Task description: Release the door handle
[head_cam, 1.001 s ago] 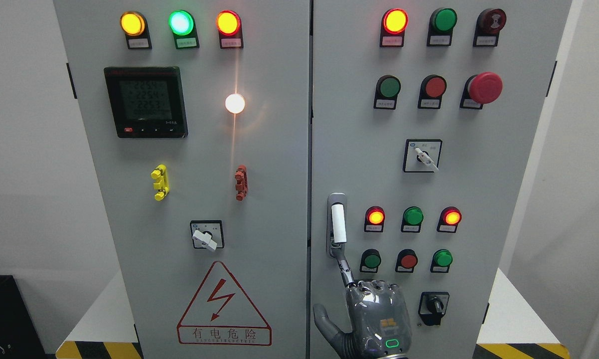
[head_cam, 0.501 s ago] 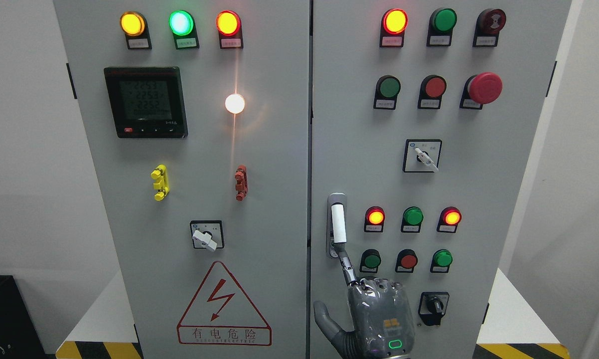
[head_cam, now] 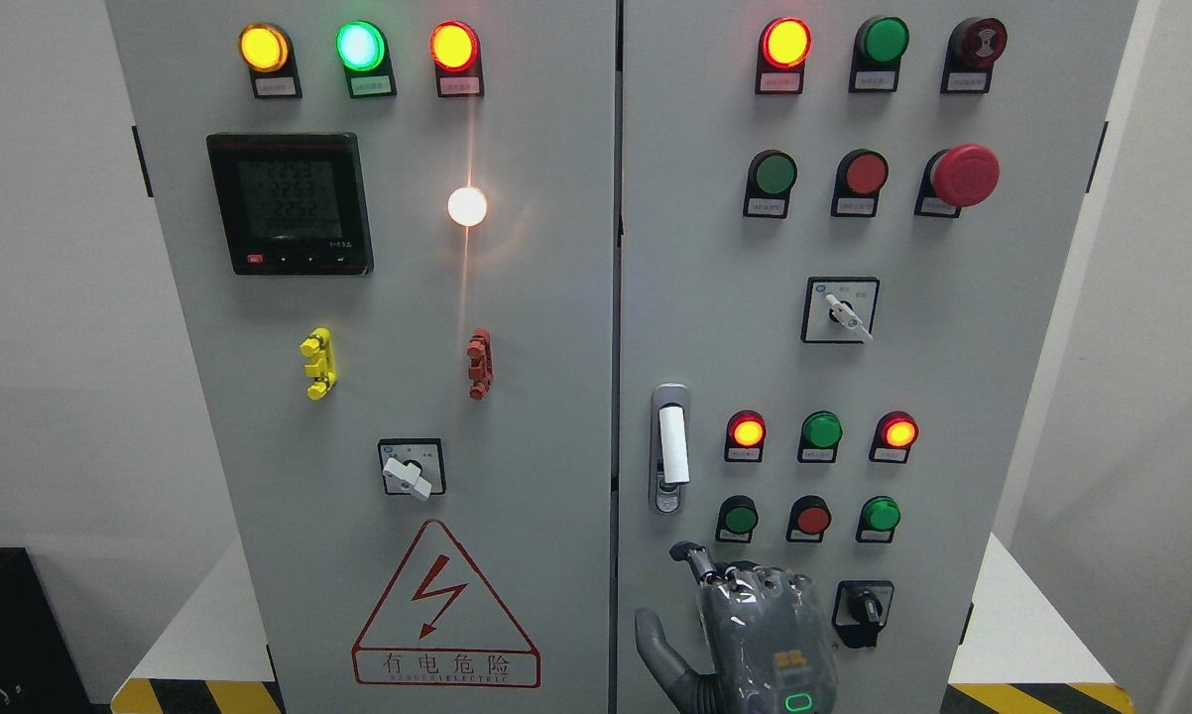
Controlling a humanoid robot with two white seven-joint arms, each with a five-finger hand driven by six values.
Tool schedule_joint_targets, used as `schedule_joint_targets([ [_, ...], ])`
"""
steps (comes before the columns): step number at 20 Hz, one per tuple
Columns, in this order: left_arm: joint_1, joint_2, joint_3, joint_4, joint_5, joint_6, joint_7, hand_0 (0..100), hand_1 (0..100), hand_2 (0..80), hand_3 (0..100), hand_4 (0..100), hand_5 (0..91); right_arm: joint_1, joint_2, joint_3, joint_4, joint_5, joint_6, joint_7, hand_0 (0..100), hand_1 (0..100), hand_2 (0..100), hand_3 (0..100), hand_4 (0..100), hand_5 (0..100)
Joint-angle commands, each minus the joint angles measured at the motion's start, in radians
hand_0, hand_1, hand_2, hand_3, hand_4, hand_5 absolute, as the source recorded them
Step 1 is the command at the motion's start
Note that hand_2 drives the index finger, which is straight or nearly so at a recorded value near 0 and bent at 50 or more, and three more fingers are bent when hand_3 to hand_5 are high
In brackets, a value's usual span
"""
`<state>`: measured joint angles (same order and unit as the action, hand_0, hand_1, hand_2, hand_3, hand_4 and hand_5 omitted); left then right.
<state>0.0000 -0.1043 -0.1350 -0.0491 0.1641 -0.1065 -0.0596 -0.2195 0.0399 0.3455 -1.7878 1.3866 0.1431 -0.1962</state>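
- Grey metal cabinet [head_cam: 556, 297] fills the view, its two doors meeting at a vertical seam; the top and bottom are cut off by the frame.
- The handle [head_cam: 670, 448], white grip in a silver recess, stands upright on the right door just right of the seam, nothing touching it.
- The right hand [head_cam: 755, 635] sits below the handle, clearly apart from it, back toward the camera; its wrist and arm are cut off at the bottom edge.
- Its index finger sticks out to the upper left, the other fingers [head_cam: 693, 557] are curled over at the knuckles, and they hold nothing; the thumb sticks out to the left. The other fingertips are hidden behind the hand, so how tightly they are closed is hard to judge.
- Right of the handle are two rows of three small lamps [head_cam: 820, 430]; the upper row's outer two glow red.
- A black selector switch [head_cam: 862, 613] lies right of the hand, not covered by it.
- Left of the handle, on the other door, a red warning triangle [head_cam: 444, 607] shows a lightning bolt above Chinese text.
- The meter [head_cam: 290, 202], far up and left of the handle, shows digits too faint to read.
- Labels under the lamps are too small to read.
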Motion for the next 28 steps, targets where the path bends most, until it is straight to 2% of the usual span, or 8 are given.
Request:
schedule_joint_targets([
  [1, 0.009, 0.000, 0.000, 0.000, 0.000, 0.002, 0.000, 12, 56, 0.0, 0, 0, 0.0, 0.038, -0.017, -0.010, -0.058, -0.001, -0.002, 0.004, 43, 39, 56, 100, 97, 100],
  [2, 0.009, 0.000, 0.000, 0.000, 0.000, 0.002, 0.000, 12, 56, 0.0, 0, 0, 0.0, 0.041, -0.017, -0.011, -0.061, -0.001, -0.002, 0.004, 40, 37, 61, 100, 95, 100],
  [9, 0.008, 0.000, 0.000, 0.000, 0.000, 0.002, 0.000, 12, 56, 0.0, 0, 0, 0.0, 0.031, -0.011, -0.013, -0.073, 0.000, -0.002, 0.007, 21, 31, 73, 100, 91, 97],
  [12, 0.009, 0.000, 0.000, 0.000, 0.000, 0.004, 0.000, 12, 56, 0.0, 0, 0, 0.0, 0.025, -0.012, -0.011, -0.078, 0.000, -0.002, 0.001, 17, 31, 80, 100, 89, 95],
  [15, 0.009, 0.000, 0.000, 0.000, 0.000, 0.002, 0.000, 12, 56, 0.0, 0, 0, 0.0, 0.008, -0.012, -0.011, -0.076, 0.003, 0.001, 0.000, 16, 32, 88, 100, 91, 97],
  [18, 0.009, 0.000, 0.000, 0.000, 0.000, 0.004, 0.000, 12, 56, 0.0, 0, 0, 0.0, -0.009, -0.008, -0.017, -0.073, 0.009, 0.003, 0.003, 15, 32, 92, 100, 93, 98],
  [23, 0.009, 0.000, 0.000, 0.000, 0.000, 0.002, 0.000, 12, 56, 0.0, 0, 0, 0.0, -0.041, 0.000, -0.031, -0.070, 0.009, 0.006, 0.007, 16, 33, 95, 100, 93, 99],
  [28, 0.009, 0.000, 0.000, 0.000, 0.000, 0.002, 0.000, 12, 56, 0.0, 0, 0, 0.0, -0.077, 0.026, -0.028, -0.042, 0.012, 0.006, 0.012, 19, 32, 97, 100, 94, 99],
])
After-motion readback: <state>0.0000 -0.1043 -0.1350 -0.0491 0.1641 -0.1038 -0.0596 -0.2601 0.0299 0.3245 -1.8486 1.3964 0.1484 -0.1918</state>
